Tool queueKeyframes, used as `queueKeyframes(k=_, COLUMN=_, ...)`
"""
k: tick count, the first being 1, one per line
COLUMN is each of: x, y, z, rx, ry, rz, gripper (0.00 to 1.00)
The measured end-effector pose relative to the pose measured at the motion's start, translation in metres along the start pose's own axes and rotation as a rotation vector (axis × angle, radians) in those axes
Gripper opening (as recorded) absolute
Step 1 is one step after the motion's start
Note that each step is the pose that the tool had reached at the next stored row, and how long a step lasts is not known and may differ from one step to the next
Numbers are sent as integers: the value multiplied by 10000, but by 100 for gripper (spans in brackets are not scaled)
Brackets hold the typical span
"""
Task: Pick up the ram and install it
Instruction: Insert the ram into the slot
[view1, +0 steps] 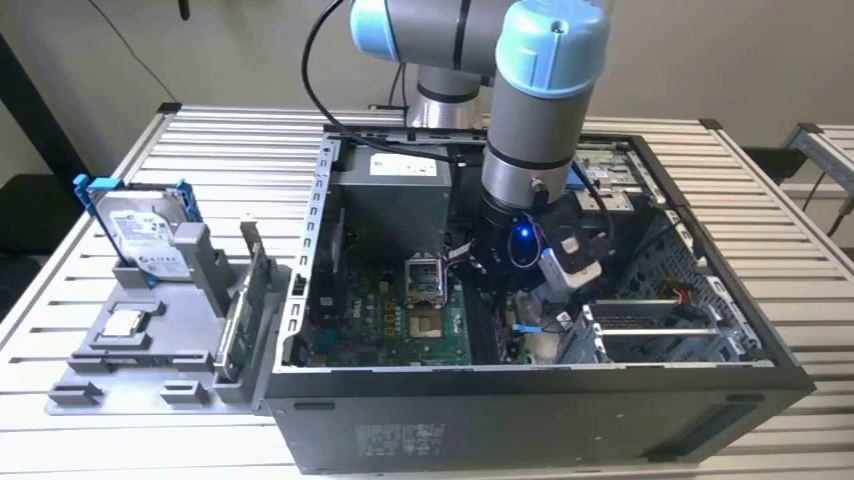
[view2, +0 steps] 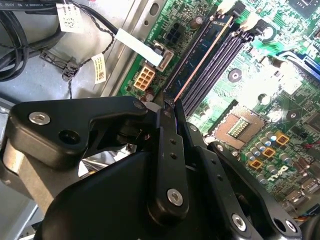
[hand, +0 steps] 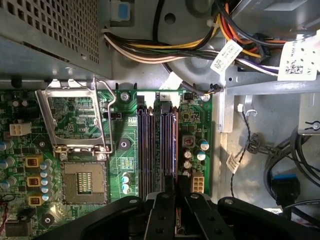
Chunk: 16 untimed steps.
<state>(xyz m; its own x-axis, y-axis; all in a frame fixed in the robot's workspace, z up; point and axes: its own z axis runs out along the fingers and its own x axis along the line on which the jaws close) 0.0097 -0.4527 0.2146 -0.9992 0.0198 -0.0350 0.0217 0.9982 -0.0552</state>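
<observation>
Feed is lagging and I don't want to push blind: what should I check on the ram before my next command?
1. Gripper shut on the ram: ok.
2. Ram parallel with the memory slots, in both wrist views: ok.
3. Ram fully seated, slot latches closed: cannot tell.
4. Cable bundle off the slots: ok.
5. CPU socket frame apart from the gripper: ok.
</observation>
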Motion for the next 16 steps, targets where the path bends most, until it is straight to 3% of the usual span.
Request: queueKeyframes(k=16, x=1, y=6, z=28, rx=0, ry=1, rz=1, gripper=14)
